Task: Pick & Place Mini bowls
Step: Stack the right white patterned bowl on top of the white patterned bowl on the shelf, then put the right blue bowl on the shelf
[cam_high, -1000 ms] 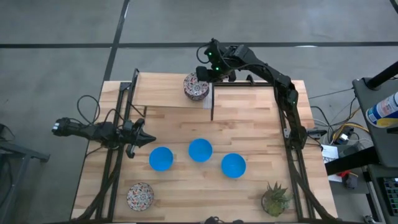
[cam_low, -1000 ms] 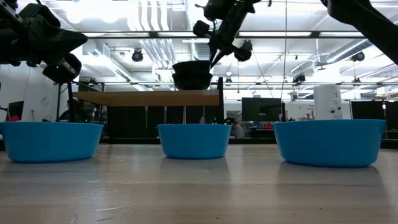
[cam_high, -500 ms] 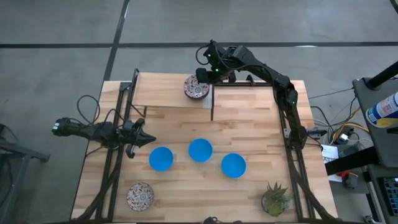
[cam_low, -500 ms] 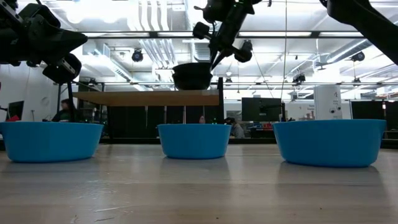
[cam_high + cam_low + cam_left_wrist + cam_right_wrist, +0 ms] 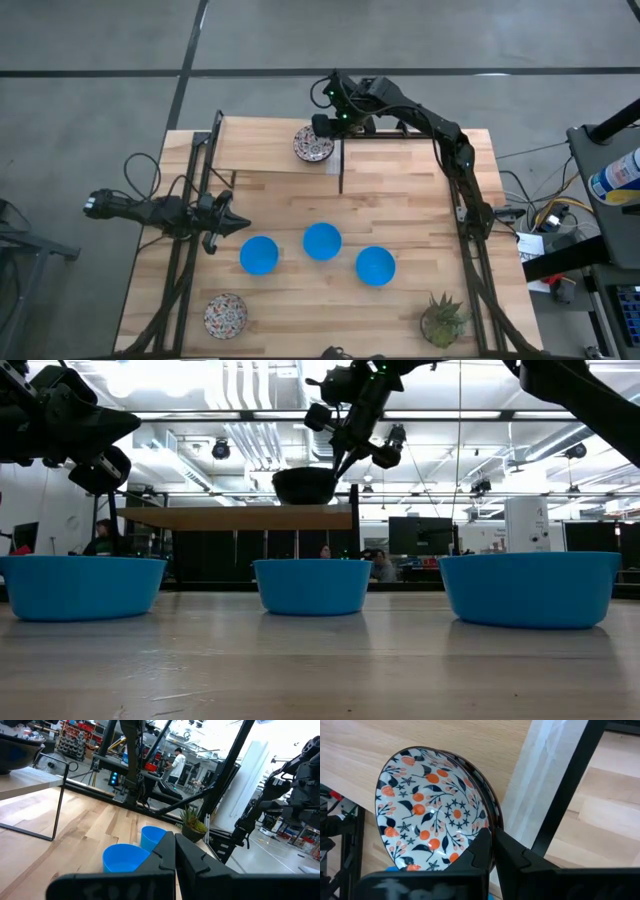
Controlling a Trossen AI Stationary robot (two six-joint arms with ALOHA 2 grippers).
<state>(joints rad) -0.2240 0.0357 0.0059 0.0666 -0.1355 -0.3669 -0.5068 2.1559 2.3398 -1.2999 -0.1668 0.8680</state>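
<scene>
The right gripper (image 5: 326, 127) reaches over the raised wooden shelf (image 5: 260, 145) at the far side of the table (image 5: 400, 210), its fingers pinched on the rim of a patterned bowl (image 5: 314, 145). In the right wrist view the two dark fingers (image 5: 487, 852) close on the bowl's edge, and the bowl's inside shows orange fruits and dark leaves on white, with nothing in it. From table height, the held bowl (image 5: 304, 485) appears to sit nested in another bowl on the shelf top, tilted slightly.

Nearer, three blue bowls sit in a loose row across the middle of the table: the left blue bowl (image 5: 259, 255), the middle blue bowl (image 5: 322, 241) and the right blue bowl (image 5: 375, 266), all upright and apart from one another. Seen from above, each is empty.

Another patterned bowl (image 5: 225, 316) rests at the near left corner, also empty. A small potted plant (image 5: 442, 320) stands at the near right corner.

The left gripper (image 5: 238, 224) waits at the left side of the table, just beside the left blue bowl, its fingers drawn together with nothing between them.
</scene>
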